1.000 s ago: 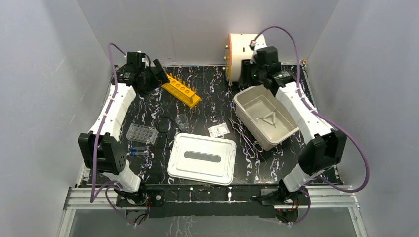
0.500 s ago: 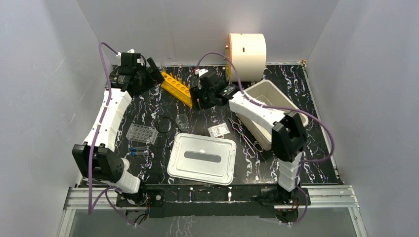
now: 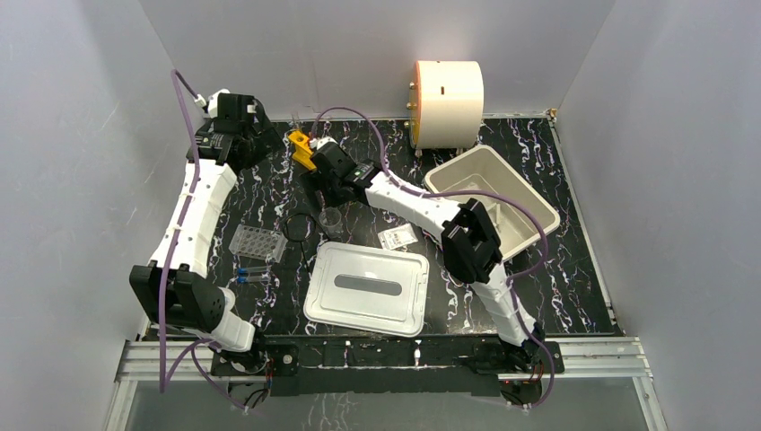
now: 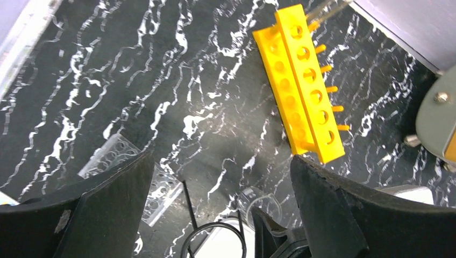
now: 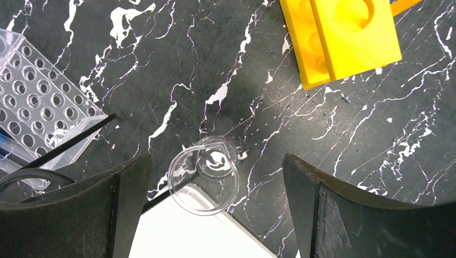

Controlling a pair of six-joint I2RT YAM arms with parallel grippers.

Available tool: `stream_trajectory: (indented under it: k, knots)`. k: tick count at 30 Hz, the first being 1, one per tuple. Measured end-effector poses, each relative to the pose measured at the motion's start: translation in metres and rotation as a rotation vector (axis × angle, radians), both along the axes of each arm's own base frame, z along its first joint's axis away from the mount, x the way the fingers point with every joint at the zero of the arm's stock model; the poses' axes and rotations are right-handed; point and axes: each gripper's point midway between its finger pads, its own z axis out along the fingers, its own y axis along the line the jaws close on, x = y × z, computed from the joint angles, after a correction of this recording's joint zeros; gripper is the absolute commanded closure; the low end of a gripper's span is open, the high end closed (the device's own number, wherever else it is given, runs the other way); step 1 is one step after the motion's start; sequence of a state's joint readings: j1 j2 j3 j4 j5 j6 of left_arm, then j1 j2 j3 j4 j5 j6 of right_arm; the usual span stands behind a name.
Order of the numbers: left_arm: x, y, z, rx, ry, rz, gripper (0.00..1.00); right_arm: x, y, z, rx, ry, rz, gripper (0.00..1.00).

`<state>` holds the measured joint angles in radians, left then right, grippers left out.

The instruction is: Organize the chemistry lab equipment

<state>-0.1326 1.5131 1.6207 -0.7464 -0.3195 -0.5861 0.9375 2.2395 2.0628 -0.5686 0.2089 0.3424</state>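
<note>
Change noted: a second earlier the right arm reached over the white tub [image 3: 489, 193], well to the right of the orange tube rack [image 4: 301, 86]. It had since swung across the worktop [image 3: 574, 269], and the right tool [image 5: 215, 166] hung on the near side of the rack, directly above the tiny clear beaker [image 5: 204, 180]. Its fingers stood wide apart, one on each side of the beaker, holding nothing and, as far as the wrist view showed, not touching it. The left tool [image 4: 220, 161] had drawn back to the left of the rack — also spread wide and empty, looking down on the rack from above.

Reading: the tub work looked finished for the moment. The beaker appeared to be the next item to collect, with descent and closing not yet done.

Beaker: clear, small, round, with a pouring lip; upright, mouth up, apparently empty. It stood near the rack's near end but apart from it, at the far edge of the flat white lid [image 3: 366, 287] — touching the lid or just short of it, could not tell. The clear well plate [image 3: 258, 241] lay to the near-left of the rack, the blue-capped vials [image 3: 253, 274] nearer still.
</note>
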Motion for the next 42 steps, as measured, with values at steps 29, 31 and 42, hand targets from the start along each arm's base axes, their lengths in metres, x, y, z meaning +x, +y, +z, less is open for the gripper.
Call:
stream_trajectory:
  k: [29, 31, 42]
  knots:
    - [-0.002, 0.014, 0.006, 0.055, -0.006, 0.052, 0.02, -0.025, 0.000, -0.066, -0.159, 0.109, 0.067, 0.46]
    - [-0.002, 0.013, 0.004, 0.052, 0.000, 0.049, 0.02, -0.024, -0.001, -0.065, -0.167, 0.103, 0.064, 0.47]
    - [-0.001, 0.007, 0.002, 0.028, 0.000, 0.027, 0.02, -0.007, -0.004, -0.031, -0.183, -0.001, 0.055, 0.49]
